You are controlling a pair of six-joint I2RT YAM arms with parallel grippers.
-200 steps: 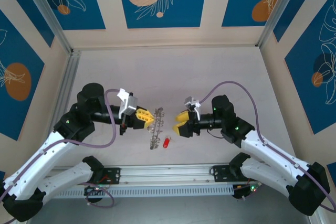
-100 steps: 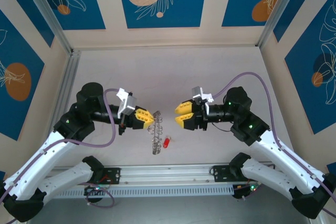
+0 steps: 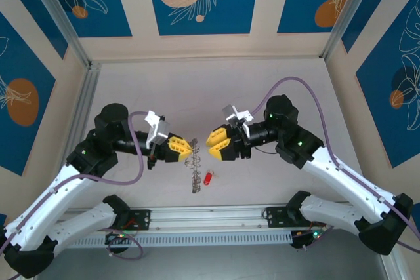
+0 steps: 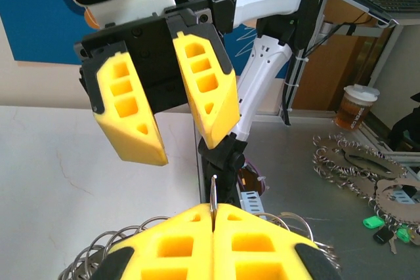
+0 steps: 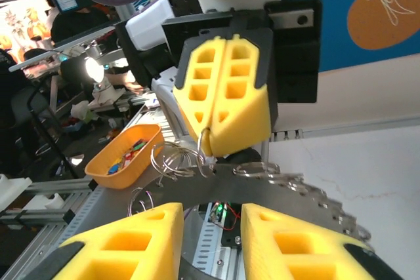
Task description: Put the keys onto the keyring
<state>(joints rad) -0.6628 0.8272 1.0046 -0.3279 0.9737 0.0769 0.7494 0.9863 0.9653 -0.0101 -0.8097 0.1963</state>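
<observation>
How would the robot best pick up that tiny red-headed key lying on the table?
By its red plastic head, coming straight down from above: the tiny red-headed key lies flat on the table, and the head looks like its bulkiest part.

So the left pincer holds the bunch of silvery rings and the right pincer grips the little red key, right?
No: the little red-headed key lies on the pale table; the right pincer is open and empty, as the top view shows. The left pincer does hold the silvery ring bunch.
</observation>
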